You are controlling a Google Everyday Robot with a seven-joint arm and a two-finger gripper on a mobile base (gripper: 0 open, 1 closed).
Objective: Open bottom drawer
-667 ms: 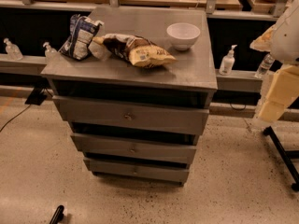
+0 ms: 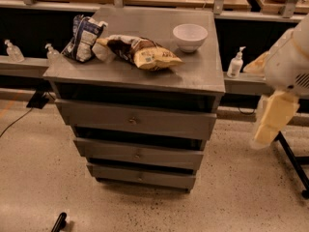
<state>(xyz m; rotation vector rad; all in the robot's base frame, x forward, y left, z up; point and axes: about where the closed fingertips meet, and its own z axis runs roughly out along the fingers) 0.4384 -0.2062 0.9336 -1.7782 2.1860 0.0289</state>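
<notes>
1. Although only its front and top are seen, the grey wooden cabinet (image 2: pixel 135 83) is shown standing on a speckled floor (image 2: pixel 38 178), with three drawers stacked down its face.
2. The bottom drawer (image 2: pixel 161 179) is found lowest, just above the floor. Its front is the narrowest and shortest, and a small round knob (image 2: pixel 140 177) is set at its middle.
3. Its front is set back under the middle drawer (image 2: pixel 166 156), which is itself set back under the top drawer (image 2: pixel 174 124) (the widest of the three).
4. On the tabletop (image 2: pixel 200 71), a white bowl (image 2: pixel 190 36) is placed at the back right. A brown and yellow snack bag (image 2: pixel 142 52) is laid near the middle, and a blue and white bag (image 2: pixel 83 38) is propped just beside it at the left.
5. The gripper (image 2: pixel 272 119) is seen near the right edge as a pale cream shape hung below a white arm (image 2: pixel 289 62). It is held well apart from the cabinet, about level with the top drawer. It is spread fully open.
6. A pump bottle (image 2: pixel 235 63) is stood on the ledge behind, between cabinet and arm.
</notes>
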